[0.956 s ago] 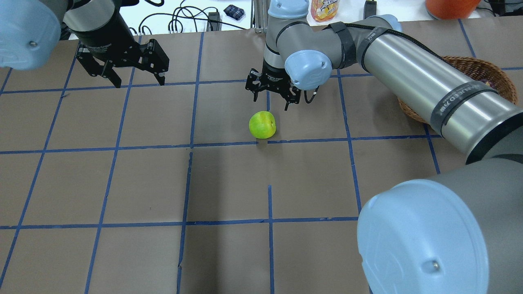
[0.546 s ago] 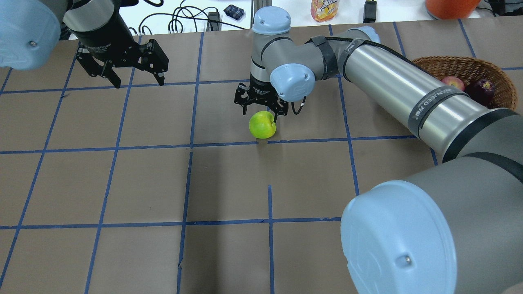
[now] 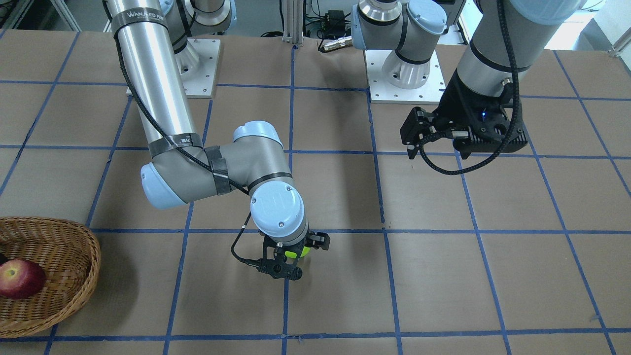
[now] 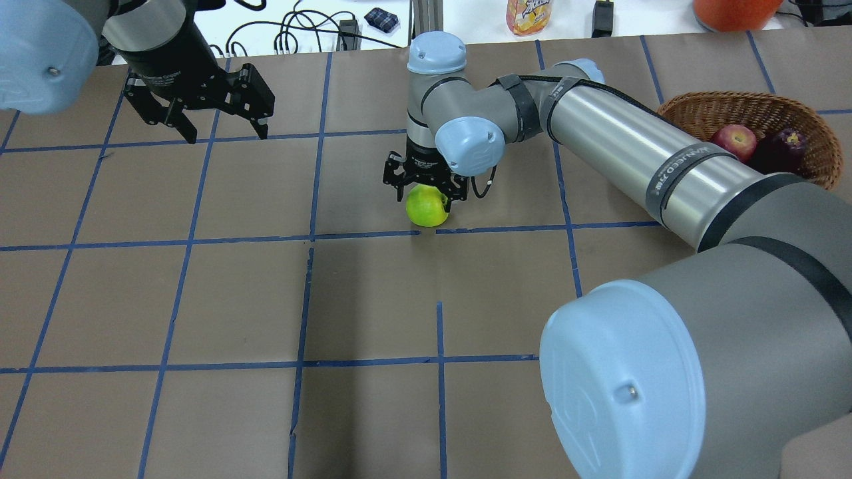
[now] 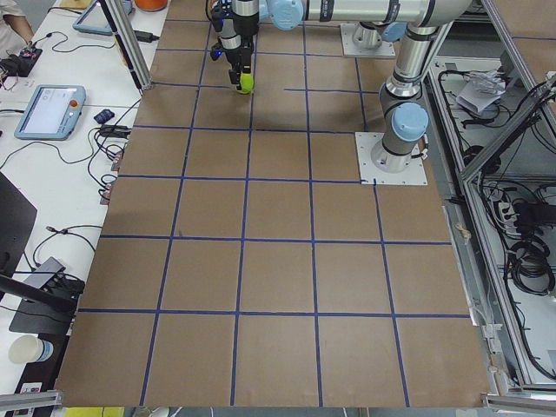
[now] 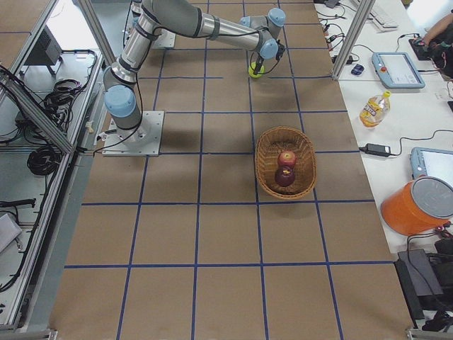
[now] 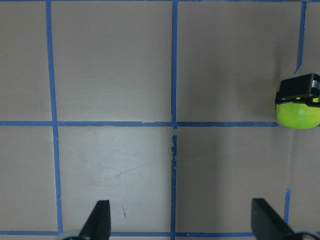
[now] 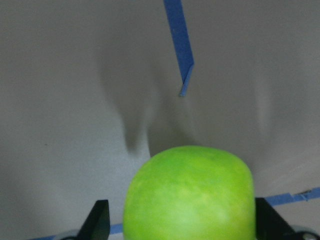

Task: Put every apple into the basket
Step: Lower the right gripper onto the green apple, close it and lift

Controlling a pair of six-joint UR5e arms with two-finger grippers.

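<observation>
Holding the red apple (image 4: 733,142) and the maroon apple (image 4: 789,143), the basket (image 4: 732,100) sits well apart. The left gripper (image 4: 226,135) hangs released. The right gripper (image 4: 426,194), jaws unclenched, straddles the green apple (image 4: 426,209) on the table; an off-centre squeeze could roll it away.

Table (image 4: 200,299): brown paper top, blue tape grid (image 4: 309,236). Light is diffuse, shadows soft. White bench (image 6: 403,142) runs along the far edge, holding an orange bucket (image 6: 414,205), drink bottle (image 6: 373,108), teach pendant (image 6: 396,69) and paper cup (image 5: 30,349). Aluminium frame post (image 6: 352,35) stands at the table edge. Cable clutter (image 5: 521,252) lies on the near side.
</observation>
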